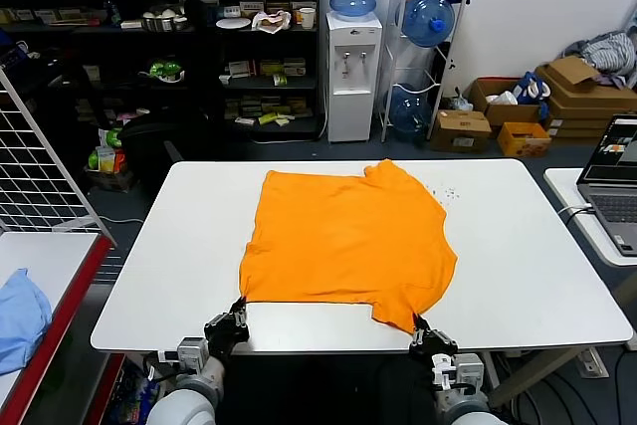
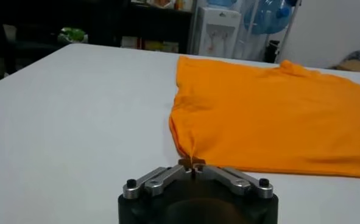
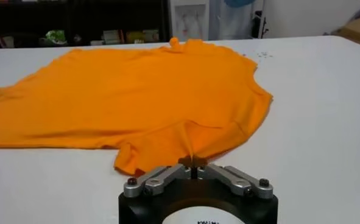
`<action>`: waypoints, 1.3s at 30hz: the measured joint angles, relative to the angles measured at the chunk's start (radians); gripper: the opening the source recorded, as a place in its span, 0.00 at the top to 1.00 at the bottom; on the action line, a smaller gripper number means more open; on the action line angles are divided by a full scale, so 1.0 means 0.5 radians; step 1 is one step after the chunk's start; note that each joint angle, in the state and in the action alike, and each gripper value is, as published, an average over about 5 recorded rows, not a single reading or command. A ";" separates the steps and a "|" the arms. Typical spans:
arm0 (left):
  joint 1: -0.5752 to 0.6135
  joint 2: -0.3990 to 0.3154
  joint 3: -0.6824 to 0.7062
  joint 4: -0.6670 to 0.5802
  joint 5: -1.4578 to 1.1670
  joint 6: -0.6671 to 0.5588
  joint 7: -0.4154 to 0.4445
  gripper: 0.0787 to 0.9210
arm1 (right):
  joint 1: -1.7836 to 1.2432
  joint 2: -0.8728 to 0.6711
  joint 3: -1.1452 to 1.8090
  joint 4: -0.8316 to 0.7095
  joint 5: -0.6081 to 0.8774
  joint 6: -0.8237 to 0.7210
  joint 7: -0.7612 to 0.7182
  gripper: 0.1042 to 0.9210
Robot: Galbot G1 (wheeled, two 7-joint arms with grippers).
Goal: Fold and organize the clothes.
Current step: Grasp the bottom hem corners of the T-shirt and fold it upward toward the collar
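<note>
**Both grippers pinched on near edge of T-shirt, fold not yet made**

One orange T-shirt (image 1: 343,244) lies spread flat on the white table (image 1: 528,276), roughly mid-table, collar end toward the right, hem end toward the left. No lettering visible, so the printed side is probably face down.

Two grippers, both at work. Left gripper (image 1: 237,314) sits at the shirt's near left corner; the left wrist view shows its jaws closed to a point with a small peak of orange fabric nipped between them. Right gripper (image 1: 418,329) sits at the shirt's near right corner, where the sleeve bunches; the right wrist view shows the same closed pinch on a tuft of cloth.

Why this way: holding the two near corners at once lets both arms carry that edge together, likely up and over toward the shirt's far side, keeping the fold line straight. Fabric is thin and soft, so it will drape and may drag a wrinkle.

Also one light blue cloth (image 1: 20,318), on a side table left of the main table, well apart from the shirt, untouched.
</note>
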State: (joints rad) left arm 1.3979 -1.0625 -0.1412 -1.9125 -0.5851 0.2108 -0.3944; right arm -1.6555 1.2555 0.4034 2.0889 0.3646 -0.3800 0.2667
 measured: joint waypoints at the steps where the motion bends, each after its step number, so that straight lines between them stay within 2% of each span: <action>1: 0.010 0.009 -0.003 -0.014 -0.008 0.003 -0.005 0.98 | -0.018 -0.012 0.007 0.018 0.007 0.003 0.005 0.98; 14: 0.323 0.212 -0.072 -0.372 -0.199 0.050 -0.107 0.98 | -0.362 -0.196 0.084 0.294 0.062 0.078 0.050 0.98; 22: 0.438 0.261 -0.113 -0.530 -0.248 0.027 -0.127 0.98 | -0.297 -0.238 0.075 0.317 0.078 0.122 0.065 0.98; 29: 0.317 0.312 -0.099 -0.506 -0.283 -0.062 -0.102 0.98 | -0.016 -0.268 0.031 0.204 0.146 0.087 0.114 0.98; 39: -0.109 0.297 0.046 -0.245 -0.308 -0.111 -0.105 0.98 | 0.479 -0.292 -0.085 -0.059 0.330 -0.058 0.220 0.98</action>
State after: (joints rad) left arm 1.3433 -0.9139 -0.1183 -2.0351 -0.7390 0.1553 -0.4467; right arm -1.4158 1.1092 0.3610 2.0595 0.5295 -0.4087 0.3767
